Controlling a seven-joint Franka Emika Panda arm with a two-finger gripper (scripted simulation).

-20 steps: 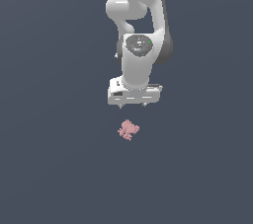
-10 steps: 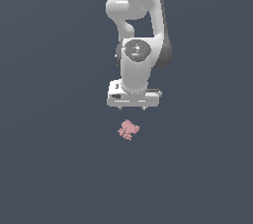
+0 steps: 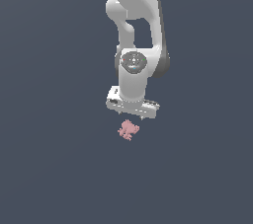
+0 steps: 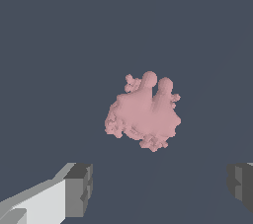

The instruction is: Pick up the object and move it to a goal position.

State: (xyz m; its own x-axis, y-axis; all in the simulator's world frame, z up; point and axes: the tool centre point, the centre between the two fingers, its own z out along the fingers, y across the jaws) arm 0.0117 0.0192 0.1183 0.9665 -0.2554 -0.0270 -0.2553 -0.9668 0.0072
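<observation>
The object (image 3: pixel 128 130) is a small pink lumpy figure with stubby protrusions, lying on the dark grey floor. In the wrist view the object (image 4: pixel 144 112) fills the middle, with two rounded stubs on one side. My white gripper (image 3: pixel 132 114) hangs directly above it, close but apart from it. Its jaws are open: both dark fingertips (image 4: pixel 79 188) stand wide apart at the frame's edges, nothing between them.
The white arm (image 3: pixel 136 30) rises above the gripper. The floor (image 3: pixel 59 168) is uniform dark grey all around the object.
The gripper has come down a little toward the pink object. The object has not moved.
</observation>
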